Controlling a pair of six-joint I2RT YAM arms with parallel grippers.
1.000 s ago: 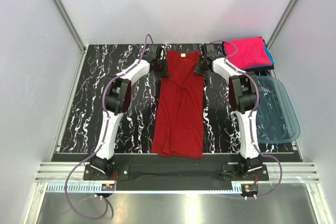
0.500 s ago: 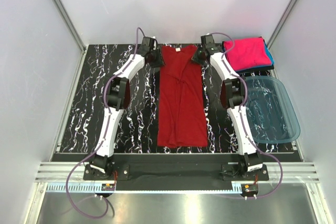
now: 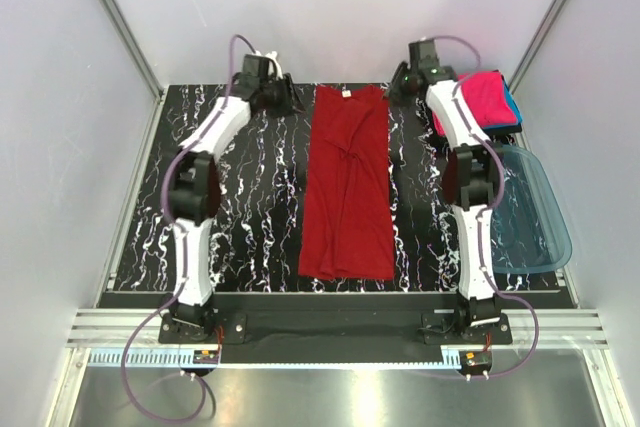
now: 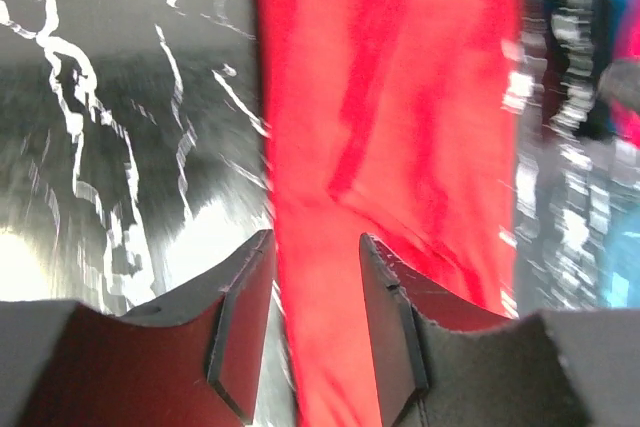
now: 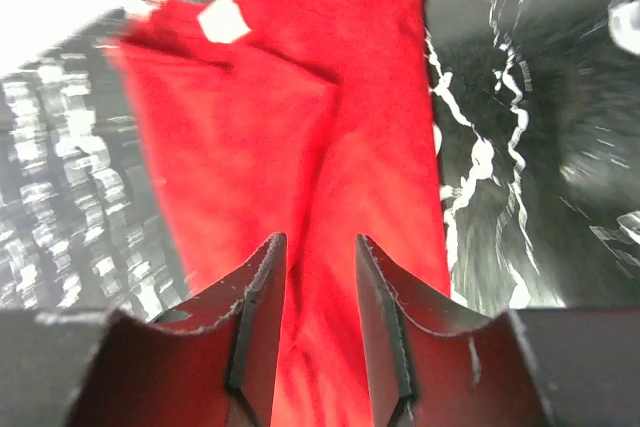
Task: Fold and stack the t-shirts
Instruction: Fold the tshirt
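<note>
A dark red t-shirt (image 3: 347,182) lies flat as a long narrow strip down the middle of the table, its white neck label (image 3: 348,94) at the far end. My left gripper (image 3: 287,100) hovers just left of the shirt's far corner, and my right gripper (image 3: 399,86) just right of it. Seen from the left wrist, the left gripper (image 4: 315,252) is open, with the red shirt (image 4: 400,127) below and beyond it. The right gripper (image 5: 318,252) is open too, over the red cloth (image 5: 300,127) and its label (image 5: 222,20). A folded pink t-shirt (image 3: 478,95) rests on a teal-blue one (image 3: 512,105).
A translucent blue plastic tub (image 3: 525,209) sits at the right edge of the black marbled table (image 3: 240,217), just in front of the shirt stack. White walls close in the back and both sides.
Both grippers carried the shirt's far corners back, then let go and drew outward and up. The shirt settled into a straighter, flatter strip.
</note>
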